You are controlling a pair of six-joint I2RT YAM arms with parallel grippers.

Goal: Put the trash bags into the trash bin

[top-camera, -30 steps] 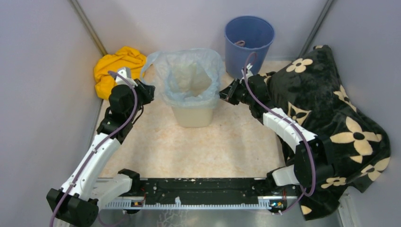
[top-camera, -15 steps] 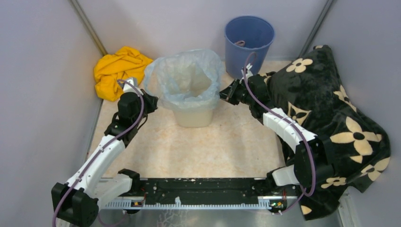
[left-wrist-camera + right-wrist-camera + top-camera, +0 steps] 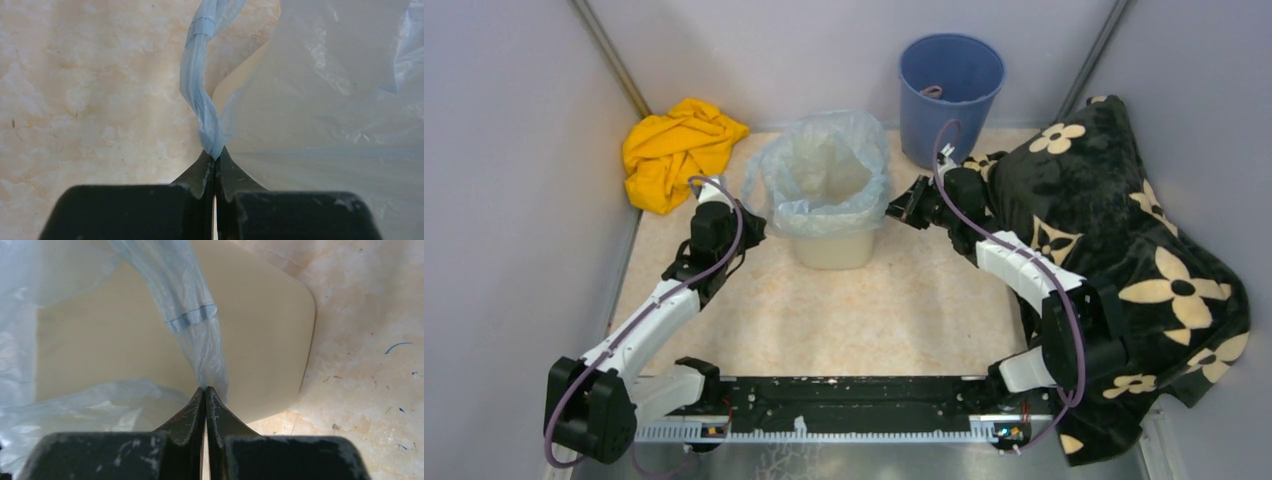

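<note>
One trash bag (image 3: 822, 165): pale-blue film lies draped over the rim of the one trash bin (image 3: 832, 250), between the two grippers; left gripper (image 3: 215, 156) pinches tight on a twisted strand of bag edge rising from its tips; right gripper (image 3: 206, 389) likewise clamps a gathered strand, bin wall just beyond its tips; blue bucket (image 3: 951, 75), one; yellow cloth (image 3: 674, 150), one.

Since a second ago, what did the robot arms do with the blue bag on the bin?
The left gripper moved down, pinching shut on a twisted strip of the trash bag. The bag's flared left edge drew in snug around the rim. The right gripper stayed put, shut on the bag's other side. The yellow cloth, blue bucket and blanket stayed.
</note>
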